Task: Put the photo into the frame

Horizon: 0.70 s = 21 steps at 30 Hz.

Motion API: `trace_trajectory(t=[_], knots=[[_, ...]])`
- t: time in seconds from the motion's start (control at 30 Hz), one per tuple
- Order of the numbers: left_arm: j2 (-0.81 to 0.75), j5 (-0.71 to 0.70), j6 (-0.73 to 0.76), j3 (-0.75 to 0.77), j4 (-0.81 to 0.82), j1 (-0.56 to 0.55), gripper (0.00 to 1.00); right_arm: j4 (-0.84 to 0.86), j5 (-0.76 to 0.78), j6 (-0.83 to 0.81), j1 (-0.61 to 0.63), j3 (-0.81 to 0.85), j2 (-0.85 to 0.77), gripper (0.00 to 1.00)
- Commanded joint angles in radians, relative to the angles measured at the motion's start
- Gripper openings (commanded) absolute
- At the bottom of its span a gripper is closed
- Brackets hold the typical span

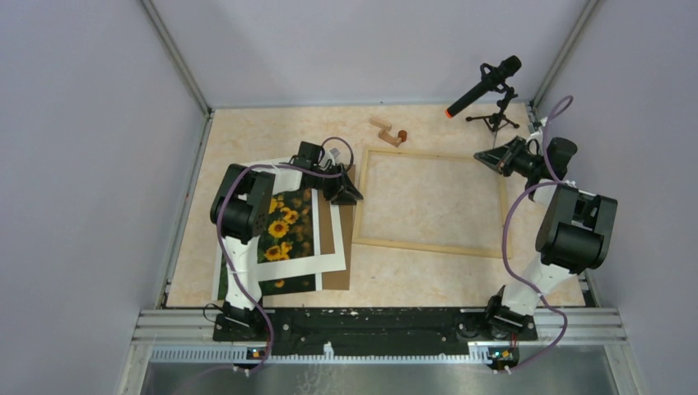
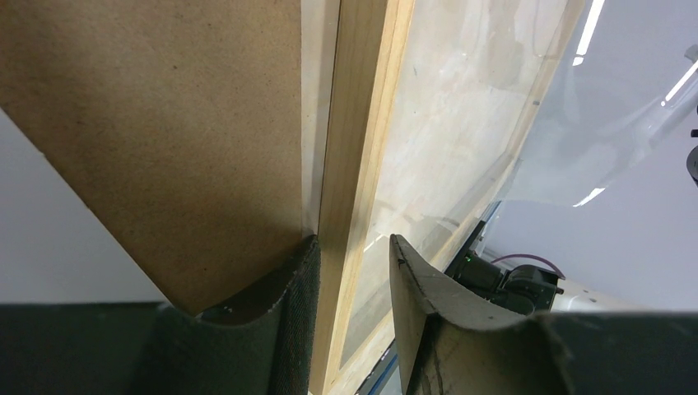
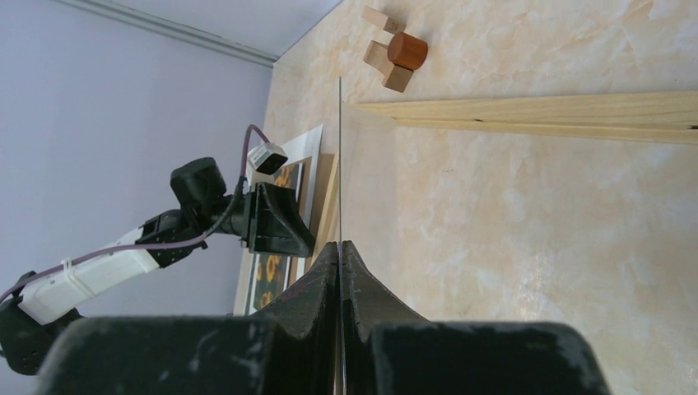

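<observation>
Two claws are at work, and they stand very differently. The right claw [image 3: 339, 248] is pressed fully together on the edge of a thin clear sheet [image 3: 339, 164]. The sheet shows edge-on as a hairline running away from its tips, at the far right corner of the frame [image 1: 428, 246]. The left claw [image 2: 352, 247] is about half open and straddles the frame's left rail. One finger [image 2: 288, 313] lies against the wood and the other stands off it on the inner side, so it fences the rail rather than clamps it. That loose hold is the first risk: a pull from the right could skid the frame across the table [image 1: 444, 123]. The second is the sheet, which has so little in the pinch that it could slip out, or bend and crack if tilted by one corner. The photo [image 1: 282, 229] lies flat outside the frame, just left of it beneath the left arm, with a white mat [image 1: 325, 263] askew over it and a brown board [image 1: 336, 232] alongside. A sweeping elbow could drag that pile. Arm and mat cover much of the photo. Whether the sheet is raised off the frame or resting in it is hard to judge; going by the reflections in the left wrist view, it is perhaps lifted. The overhead view is too small to show either claw's tips.
</observation>
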Motion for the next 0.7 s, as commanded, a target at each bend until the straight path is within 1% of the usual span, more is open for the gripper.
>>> trace_trajectory(t=[0.0,0.17,0.3,0.67], knots=[[0.030,-0.003,0.023,-0.020,-0.003,-0.013,0.42,0.121,-0.011,0.018,0.014,-0.005,-0.061,0.00],[0.031,-0.002,0.024,-0.019,-0.002,-0.012,0.42,0.136,-0.015,0.026,0.014,-0.011,-0.063,0.00],[0.031,-0.002,0.023,-0.022,-0.002,-0.013,0.42,0.185,-0.020,0.056,0.014,-0.022,-0.064,0.00],[0.033,0.003,0.022,-0.022,0.000,-0.009,0.42,0.181,-0.006,0.054,0.015,-0.022,-0.071,0.00]])
